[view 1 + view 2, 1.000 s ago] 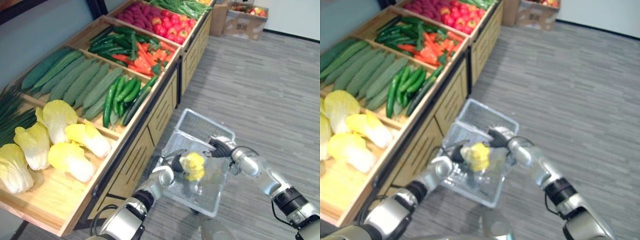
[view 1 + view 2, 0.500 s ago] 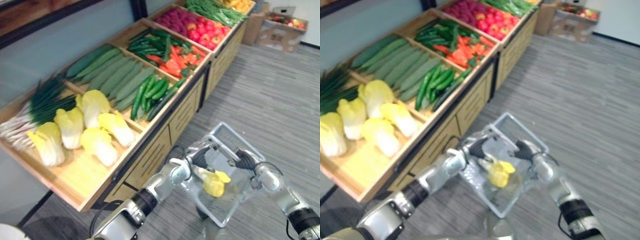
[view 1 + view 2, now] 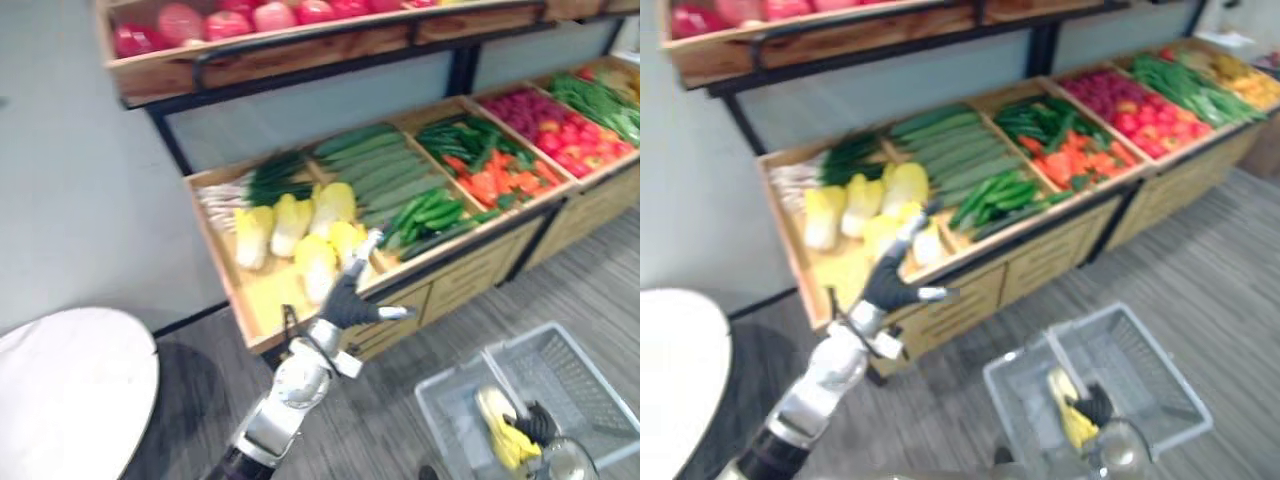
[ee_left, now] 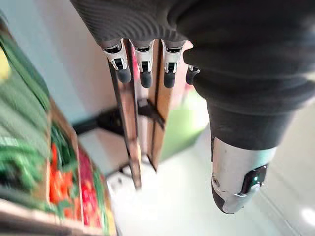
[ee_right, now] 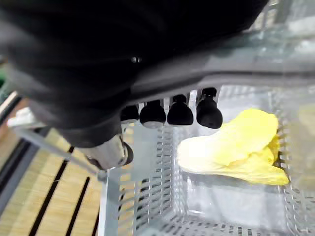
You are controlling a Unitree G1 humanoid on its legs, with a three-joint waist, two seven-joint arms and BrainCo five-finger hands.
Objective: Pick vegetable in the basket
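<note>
A grey wire basket [image 3: 582, 372] hangs low at the right, before the produce stand. One yellow napa cabbage [image 3: 497, 428] lies inside it, on the mesh floor [image 5: 236, 147]. My right hand [image 3: 538, 422] is at the basket's top, and its dark-tipped fingers [image 5: 179, 113] curl round the basket's grey handle [image 5: 221, 73]. My left hand [image 3: 348, 298] is raised in front of the stand's front edge, just below the shelf cabbages. Its fingers [image 4: 142, 69] are straight and hold nothing.
The wooden stand holds spring onions [image 3: 275, 175], several napa cabbages [image 3: 300, 225], cucumbers [image 3: 380, 170], green peppers [image 3: 425, 212], orange-red vegetables [image 3: 495, 180] and red produce [image 3: 550, 130]. An upper shelf [image 3: 230, 35] juts out above. A white round table [image 3: 70, 385] stands at the lower left.
The camera has swung up and left. My left hand has left the basket and the cabbage and risen to the stand's front edge. The right hand still holds the basket's handle.
</note>
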